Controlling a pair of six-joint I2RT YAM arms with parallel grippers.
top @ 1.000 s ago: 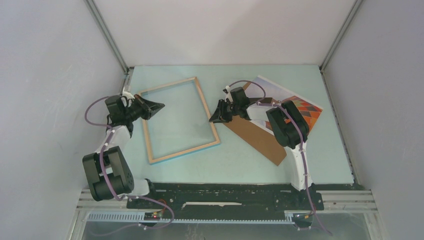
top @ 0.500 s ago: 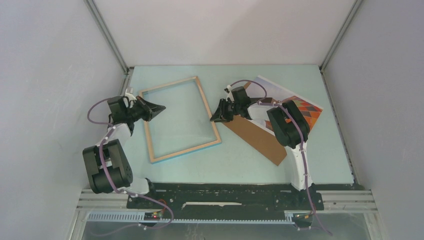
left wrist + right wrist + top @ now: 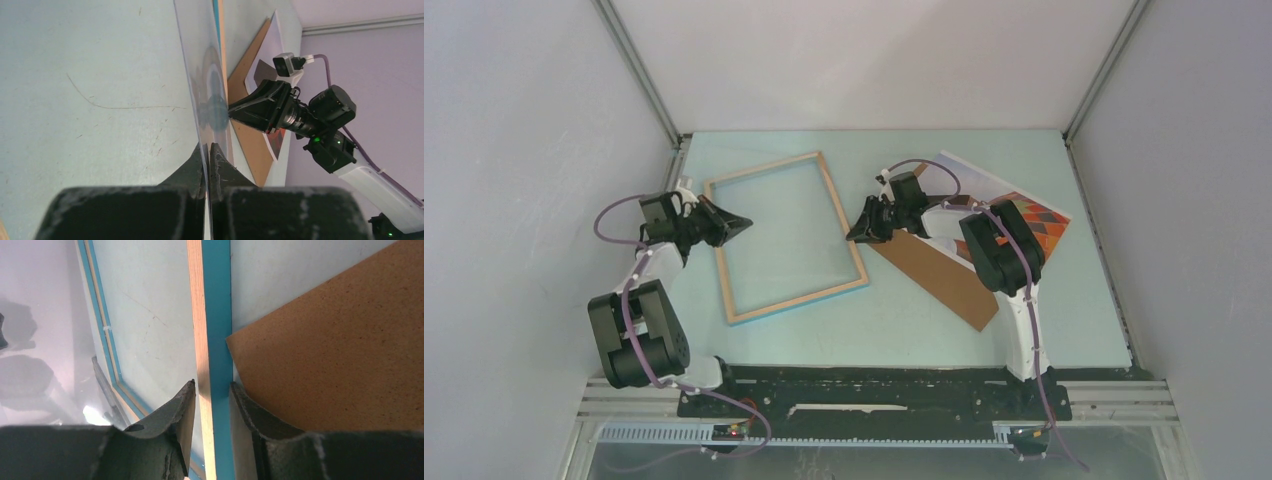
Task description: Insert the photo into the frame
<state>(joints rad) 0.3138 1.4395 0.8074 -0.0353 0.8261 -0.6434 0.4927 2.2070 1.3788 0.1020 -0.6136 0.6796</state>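
Zero of the loading is done, by my reading: the photo (image 3: 1036,218) lies print-up at the right rear of the table (image 3: 904,320), well apart from the frame (image 3: 796,302), with its near-left part on top of the board (image 3: 944,280) and under the right arm. The frame lies at centre-left, wood side up, with teal showing along its outer edges; nothing paper sits in its opening. The board's left corner comes just beside the frame's right rail. The right claw (image 3: 856,232) straddles that rail, one finger against the wood side and one against the teal, so it looks clamped on the frame. The left claw (image 3: 742,220) reaches in over the left rail and is pinched fully closed on a thin clear pane (image 3: 784,240), seen edge-on between its fingers in the wrist view; whether the pane is raised out of the frame I cannot tell. Left to do, as I judge it: settle the pane, fetch the photo from on top of the board, lay it in the opening, and probably close it with the board.
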